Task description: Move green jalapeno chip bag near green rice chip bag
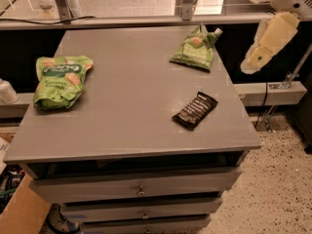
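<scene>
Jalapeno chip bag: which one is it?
Look at the grey cabinet top, far right corner, nearest the gripper hanging beside the cabinet. The green jalapeno chip bag lies there, beyond the black snack bar. It is smaller and duller than the green rice chip bag at the left, with a flared top.

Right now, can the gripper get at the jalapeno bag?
Probably yes: the gripper hangs off the right edge of the table, about level with the jalapeno bag, nothing between them.
</scene>
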Controlling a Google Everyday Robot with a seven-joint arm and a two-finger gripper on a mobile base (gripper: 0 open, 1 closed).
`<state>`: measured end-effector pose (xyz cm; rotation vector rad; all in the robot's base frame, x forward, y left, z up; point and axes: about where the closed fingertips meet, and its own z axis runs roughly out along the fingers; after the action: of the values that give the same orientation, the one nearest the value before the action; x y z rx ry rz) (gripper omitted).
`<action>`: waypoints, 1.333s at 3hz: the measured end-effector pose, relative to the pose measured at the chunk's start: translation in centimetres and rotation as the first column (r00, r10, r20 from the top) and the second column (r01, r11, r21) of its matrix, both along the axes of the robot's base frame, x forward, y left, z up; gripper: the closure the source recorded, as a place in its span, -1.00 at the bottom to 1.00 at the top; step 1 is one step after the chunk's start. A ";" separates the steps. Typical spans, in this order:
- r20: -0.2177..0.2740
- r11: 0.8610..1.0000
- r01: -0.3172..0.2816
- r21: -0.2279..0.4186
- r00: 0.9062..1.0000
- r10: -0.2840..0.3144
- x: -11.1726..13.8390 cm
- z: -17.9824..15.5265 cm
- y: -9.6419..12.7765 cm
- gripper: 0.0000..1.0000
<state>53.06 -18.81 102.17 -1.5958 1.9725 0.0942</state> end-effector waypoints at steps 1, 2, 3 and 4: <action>-0.002 0.998 0.015 0.053 1.000 -0.015 0.5 -2.7 0.6 -1.00; 0.040 0.988 0.069 0.136 0.996 -0.075 3.7 -6.0 1.2 -1.00; 0.101 0.969 0.124 0.216 0.984 -0.148 8.6 -7.9 1.6 -1.00; 0.129 0.938 0.175 0.300 0.967 -0.221 15.1 -9.8 2.3 -1.00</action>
<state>68.20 -16.51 92.34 -1.1764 1.8847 0.1575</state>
